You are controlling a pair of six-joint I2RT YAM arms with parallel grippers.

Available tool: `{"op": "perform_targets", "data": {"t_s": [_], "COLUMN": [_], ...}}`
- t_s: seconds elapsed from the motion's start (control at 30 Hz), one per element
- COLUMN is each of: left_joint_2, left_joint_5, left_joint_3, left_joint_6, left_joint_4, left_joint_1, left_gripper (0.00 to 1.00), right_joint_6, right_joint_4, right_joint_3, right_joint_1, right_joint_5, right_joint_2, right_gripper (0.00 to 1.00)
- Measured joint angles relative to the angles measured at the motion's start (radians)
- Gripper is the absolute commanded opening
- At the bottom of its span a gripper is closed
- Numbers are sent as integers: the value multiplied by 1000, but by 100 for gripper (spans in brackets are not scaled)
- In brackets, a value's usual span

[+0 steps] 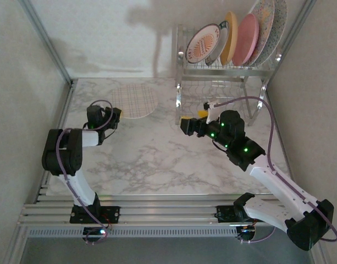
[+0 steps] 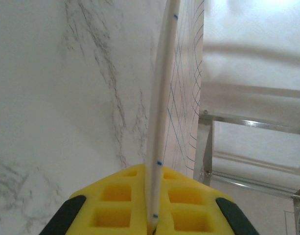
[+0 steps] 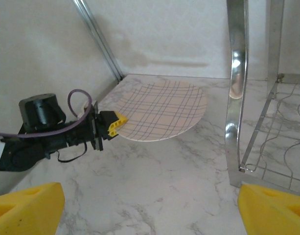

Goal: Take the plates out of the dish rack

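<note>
Holds the left gripper [image 3: 112, 126] clamped on the rim of the checked plate [image 3: 162, 110], with yellow fingers [image 2: 115, 205] pressed to either face. From above, folds the left arm [image 1: 64, 151] at an elbow toward 9 o'clock, with the wrist turned to 3 o'clock. Stretches the right arm [image 1: 267, 176] from 5 o'clock up to about 1 o'clock, green lights lit along the wrist. Has the right gripper [image 1: 193, 116] spread wide and empty, facing 9 o'clock.

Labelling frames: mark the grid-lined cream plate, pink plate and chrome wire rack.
Grid-lined cream round plate [image 3: 162, 110]: right wrist view, middle.
Pink round plate [image 1: 245, 39]: top external view, face.
Chrome wire dish rack [image 3: 237, 73]: right wrist view, upright leg.
</note>
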State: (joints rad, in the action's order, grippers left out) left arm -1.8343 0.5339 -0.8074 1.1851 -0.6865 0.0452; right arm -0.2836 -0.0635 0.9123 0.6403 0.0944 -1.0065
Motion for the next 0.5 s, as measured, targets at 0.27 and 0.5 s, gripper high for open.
{"op": "perform_targets", "data": {"t_s": [0.27, 0.5], "left_joint_2": [-105, -156], "left_joint_5": [5, 24], "left_joint_3": [-55, -68], "left_joint_6": [-30, -37], "left_joint_4": [-1, -8], "left_joint_1": [21, 38], "left_gripper": [0, 0], "right_joint_6": [117, 162], "right_joint_4": [25, 49], "right_joint_3": [31, 85], "right_joint_1": [28, 39], "right_joint_5": [-18, -20], "right_joint_2": [-34, -89], "right_gripper": [94, 94]}}
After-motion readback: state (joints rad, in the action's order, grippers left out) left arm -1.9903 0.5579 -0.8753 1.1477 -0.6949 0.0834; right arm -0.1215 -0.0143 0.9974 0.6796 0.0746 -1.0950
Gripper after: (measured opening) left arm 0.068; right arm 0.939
